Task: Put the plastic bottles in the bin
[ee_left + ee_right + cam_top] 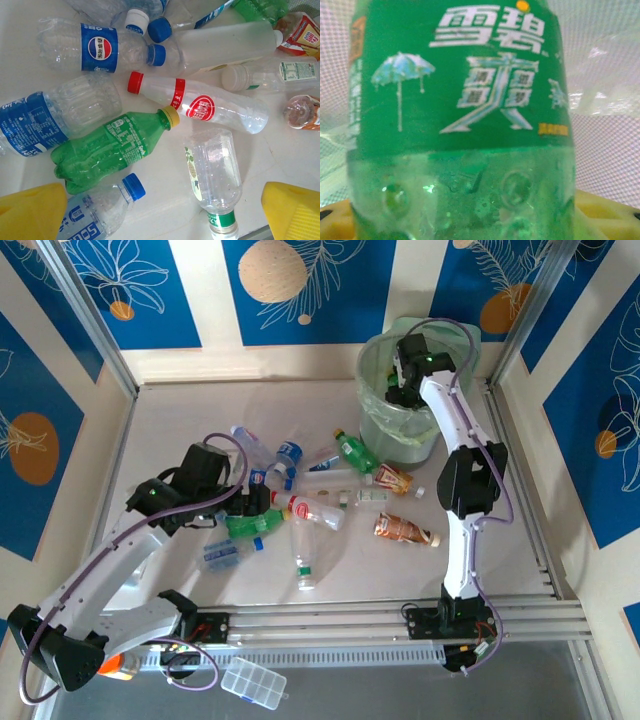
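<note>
Left jaws: wide apart and empty. We see the left arm (120, 560) reaching over the near edge of the pile, one yellow finger (30, 212) in each lower corner of its wrist view.
Right jaws: opening to let go of a green bottle with a green label (460, 100). We see the right arm (465, 480) dipping into the bin (395, 445), whose bag is behind the bottle.
Bin: upright at the far right of the bench (190, 420).
Plastic bottles (300, 495): lying loose mid-bench, many touching.
Under the left wrist: a green yellow-capped bottle (110, 150) lies between the fingers, a red-capped clear one (200, 105) just beyond it, and a blue-labelled one (97, 49) farther off.
Right of the pile: two brown-labelled bottles (402, 530) lie apart, near the bin.
</note>
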Available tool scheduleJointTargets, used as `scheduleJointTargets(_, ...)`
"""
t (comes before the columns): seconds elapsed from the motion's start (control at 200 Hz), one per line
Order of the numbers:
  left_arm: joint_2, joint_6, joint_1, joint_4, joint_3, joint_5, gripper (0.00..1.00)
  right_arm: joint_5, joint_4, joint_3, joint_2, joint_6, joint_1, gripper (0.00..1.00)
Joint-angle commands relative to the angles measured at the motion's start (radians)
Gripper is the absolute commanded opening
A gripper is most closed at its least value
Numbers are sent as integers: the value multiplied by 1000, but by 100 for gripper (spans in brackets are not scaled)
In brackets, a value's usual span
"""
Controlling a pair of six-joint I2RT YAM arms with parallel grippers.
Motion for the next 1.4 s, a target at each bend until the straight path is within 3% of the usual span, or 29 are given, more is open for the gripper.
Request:
scheduleJointTargets(0.0, -22, -13, 8, -3, -14, 8, 99, -39, -19, 30, 36, 20, -2, 62)
scheduleJointTargets(0.145, -30, -21, 8, -7, -29, 7, 99, -46, -25, 26, 66, 26, 3, 66)
scheduleJointTargets(0.43, -29, -25, 8, -17, -30, 0, 99, -12, -15, 56, 28, 31, 2, 83)
scheduleJointTargets(0.735, -39, -15, 8, -24, -29, 18, 99, -28, -21, 125, -93, 40, 6, 82)
scheduleJointTargets(1.01, -46, 3, 8, -26, -37, 109, 99, 2, -6, 119, -243, 52, 56, 81)
scheduleJointTargets(1.25, -32, -6, -3, -3, -83, 205, 100, 42, 27, 54, -377, 14, 155, 79)
scheduleJointTargets(1.396, -27, -2, -19, -26, -89, 185, 98, 125, 108, -56, -494, -53, 279, 78)
